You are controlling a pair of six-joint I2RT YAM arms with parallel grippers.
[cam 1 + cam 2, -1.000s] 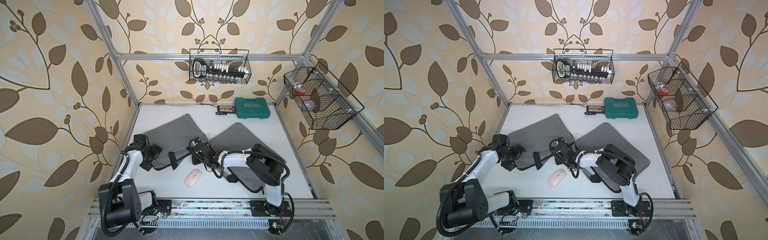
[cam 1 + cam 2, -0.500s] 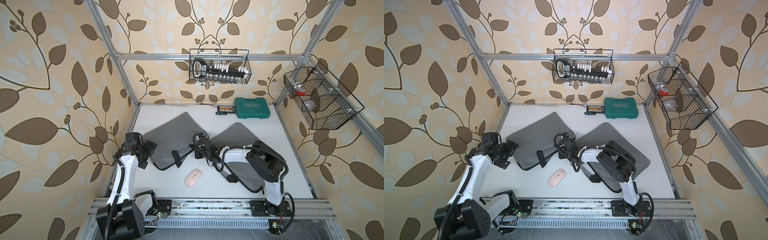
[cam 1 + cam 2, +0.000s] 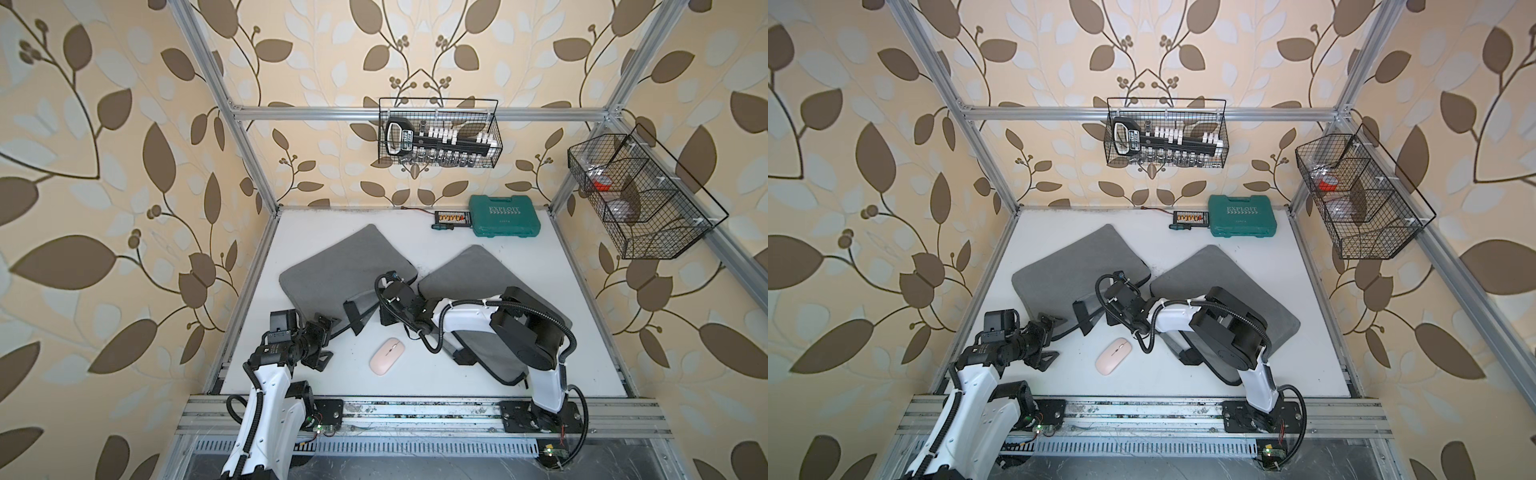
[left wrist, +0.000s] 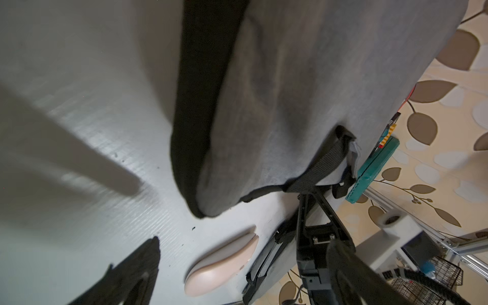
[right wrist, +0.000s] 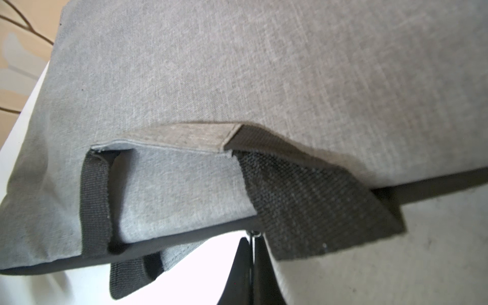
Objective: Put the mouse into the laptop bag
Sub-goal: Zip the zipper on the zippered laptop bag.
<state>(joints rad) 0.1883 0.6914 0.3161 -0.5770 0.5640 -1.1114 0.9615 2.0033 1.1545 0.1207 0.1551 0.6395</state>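
Two arms crouch low over the white table (image 3: 415, 237): we see the left gripper (image 3: 328, 341) spread wide beside the laptop bag (image 3: 349, 266), the right gripper (image 5: 253, 250) pinched on its zipper pull (image 5: 255, 233), and the pink mouse (image 3: 386, 355) lying between them.

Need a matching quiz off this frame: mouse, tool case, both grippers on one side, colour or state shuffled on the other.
Things:
1. mouse
2. tool case
3. left gripper
4. right gripper

Colour or state:
A. shut
B. teal
C. pink
D. open

Pairs: 1-C, 2-B, 3-D, 4-A
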